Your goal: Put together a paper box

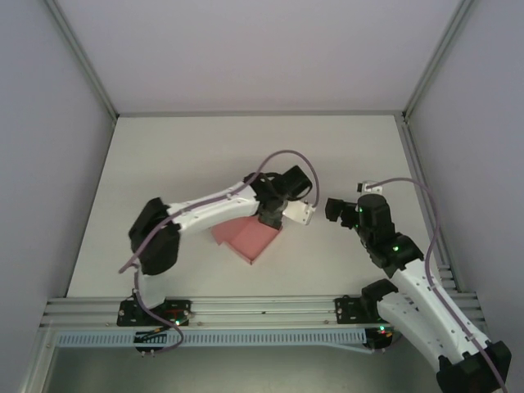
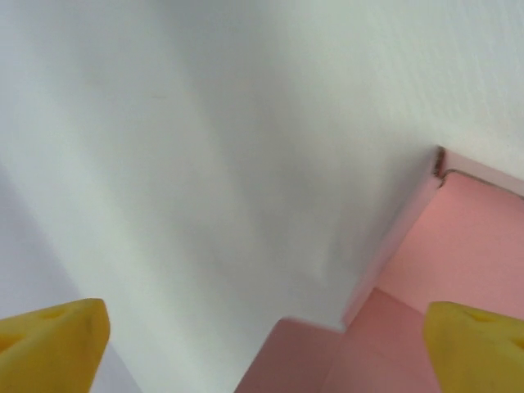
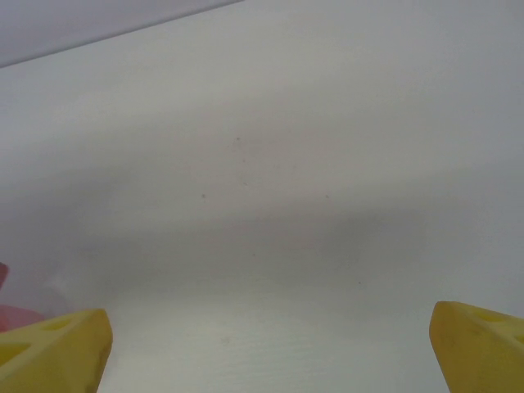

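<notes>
The pink paper box (image 1: 250, 237) lies partly folded on the white table (image 1: 164, 164), near the middle. My left gripper (image 1: 271, 221) hangs over the box's far right edge. In the left wrist view that gripper (image 2: 266, 360) stands open, its yellow fingertips (image 2: 53, 344) wide apart, and nothing sits between them. Below it the pink card (image 2: 467, 254) shows a raised wall and flat panels. My right gripper (image 1: 332, 207) sits to the right of the box, apart from it. The right wrist view shows this gripper (image 3: 266, 352) open over bare table, with a pink sliver (image 3: 10, 315) at the far left.
White walls with aluminium corner posts (image 1: 82, 61) enclose the table on three sides. An aluminium rail (image 1: 262, 309) carrying the arm bases runs along the near edge. A purple cable (image 1: 282, 155) loops above the left arm.
</notes>
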`<state>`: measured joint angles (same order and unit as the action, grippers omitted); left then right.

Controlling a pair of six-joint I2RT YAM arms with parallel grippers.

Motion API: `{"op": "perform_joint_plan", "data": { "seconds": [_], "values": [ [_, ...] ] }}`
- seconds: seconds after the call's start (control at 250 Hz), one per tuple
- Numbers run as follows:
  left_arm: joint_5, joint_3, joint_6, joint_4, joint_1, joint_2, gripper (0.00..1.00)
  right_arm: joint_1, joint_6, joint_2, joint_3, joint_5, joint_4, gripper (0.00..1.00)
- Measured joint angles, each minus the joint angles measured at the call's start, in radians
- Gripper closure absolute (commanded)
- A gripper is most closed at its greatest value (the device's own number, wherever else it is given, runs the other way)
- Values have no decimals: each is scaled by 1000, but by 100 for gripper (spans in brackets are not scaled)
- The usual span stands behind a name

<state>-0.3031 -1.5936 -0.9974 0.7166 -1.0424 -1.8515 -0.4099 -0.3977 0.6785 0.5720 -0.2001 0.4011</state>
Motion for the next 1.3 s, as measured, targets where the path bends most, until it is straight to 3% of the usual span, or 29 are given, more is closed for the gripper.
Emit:
{"op": "perform_joint_plan", "data": {
  "seconds": [0.168,0.303,0.447,0.595,0.735,0.787,0.819,1.026,1.078,1.138,1.302],
  "values": [
    [19,151,207,-188,78,258,0,0,41,85,60,130,-13,2],
    [23,289,601,-322,246,434,0,-26,76,256,111,267,-40,4],
    [19,475,1012,-393,514,617,0,-186,139,500,204,312,-47,8],
    [49,634,1241,-387,590,729,0,-312,190,727,335,334,-59,19],
    [76,683,1347,-376,598,734,0,-359,216,917,447,331,-59,32],
    [80,688,1368,-370,599,729,0,-367,226,966,473,326,-60,46],
    [85,689,1379,-368,599,725,0,-370,228,988,483,322,-60,50],
    [99,694,1411,-369,605,719,0,-388,211,1067,523,278,-47,69],
    [103,694,1412,-369,605,719,0,-390,207,1077,527,264,-42,82],
    [106,694,1412,-369,605,718,0,-392,194,1084,529,246,-35,90],
    [106,694,1415,-369,605,719,0,-396,156,1080,528,183,-37,98]
  ]
}}
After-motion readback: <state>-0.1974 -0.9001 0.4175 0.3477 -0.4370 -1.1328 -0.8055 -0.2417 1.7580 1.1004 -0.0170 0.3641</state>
